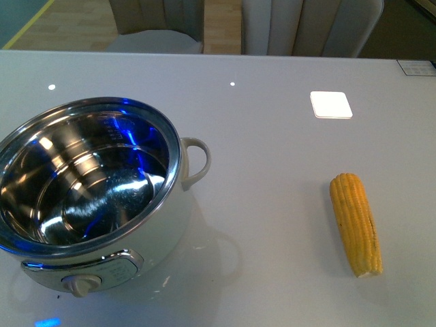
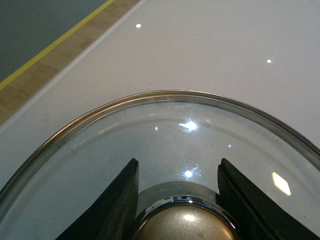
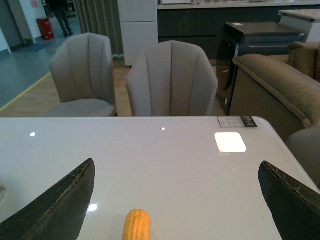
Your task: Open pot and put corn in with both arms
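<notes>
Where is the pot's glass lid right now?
Off the pot: the left wrist view shows the glass lid over the table, held at its knob by the left pincer. The front view does not show it.

Bright, sharp; glare spots on table (image 1: pixel 272 204), blue glints inside pot (image 1: pixel 144 139)

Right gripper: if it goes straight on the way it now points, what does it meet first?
Probably the husked yellow corn cob, lying on the glossy white table, centred just ahead of the open right gripper. Depth is unclear.
</notes>
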